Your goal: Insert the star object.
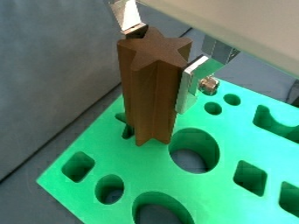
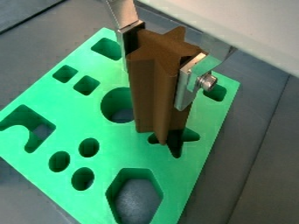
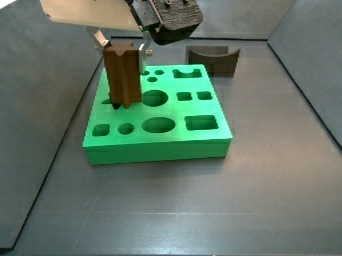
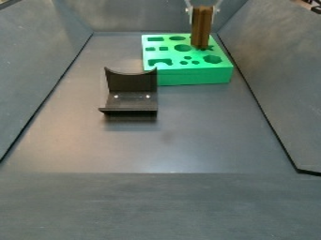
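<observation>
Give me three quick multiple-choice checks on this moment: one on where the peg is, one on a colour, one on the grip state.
1. Where is the star peg?
A. lying on the floor
B. upright over the star hole at the block's edge
C. on the dark notched block

2. What colour is the block with holes?
A. green
B. red
C. blue

3. The gripper is:
A. open, away from the peg
B. out of sight
C. shut on the peg

Answers: 1 B, both wrist views show its foot at that hole; 2 A, plainly green; 3 C, silver fingers press its sides.
</observation>
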Controlling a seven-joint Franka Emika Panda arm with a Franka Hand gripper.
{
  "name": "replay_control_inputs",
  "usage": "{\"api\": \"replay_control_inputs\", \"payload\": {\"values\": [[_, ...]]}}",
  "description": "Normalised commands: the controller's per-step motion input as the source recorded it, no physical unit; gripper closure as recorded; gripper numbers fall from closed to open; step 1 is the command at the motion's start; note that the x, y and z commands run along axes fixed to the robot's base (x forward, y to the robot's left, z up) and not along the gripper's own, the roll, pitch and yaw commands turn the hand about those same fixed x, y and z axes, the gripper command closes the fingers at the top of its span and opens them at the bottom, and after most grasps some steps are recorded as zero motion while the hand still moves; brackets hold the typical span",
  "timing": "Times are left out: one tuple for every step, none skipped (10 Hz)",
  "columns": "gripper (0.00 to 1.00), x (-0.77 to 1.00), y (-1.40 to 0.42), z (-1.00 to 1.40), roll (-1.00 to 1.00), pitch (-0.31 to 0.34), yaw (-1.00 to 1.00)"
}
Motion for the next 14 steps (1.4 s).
{"api": "replay_control_inputs", "payload": {"values": [[1.0,-0.21,0.01,0.0,-0.03,0.0,0.0],[1.0,-0.18,0.0,0.0,0.0,0.0,0.0],[1.0,-0.35,0.0,0.0,0.0,-0.033,0.0],[1.0,-0.38,0.07,-0.1,0.0,-0.02,0.0],[1.0,-0.46,0.12,-0.22,-0.04,-0.044,0.0],[1.0,-0.43,0.1,-0.22,-0.07,-0.043,0.0],[1.0,-0.2,0.0,-0.24,-0.19,-0.056,-0.03],[1.0,0.09,0.0,-0.33,-0.15,0.0,-0.13],[1.0,0.29,0.0,-0.33,-0.1,0.0,-0.09],[1.0,0.36,0.0,-0.33,-0.08,0.031,-0.05],[1.0,0.4,0.0,-0.38,-0.05,0.049,-0.03],[1.0,0.35,0.0,-0.42,-0.04,0.04,0.0],[1.0,0.17,0.0,-0.44,-0.06,0.0,0.0],[1.0,0.08,0.0,-0.46,-0.06,0.0,0.0]]}}
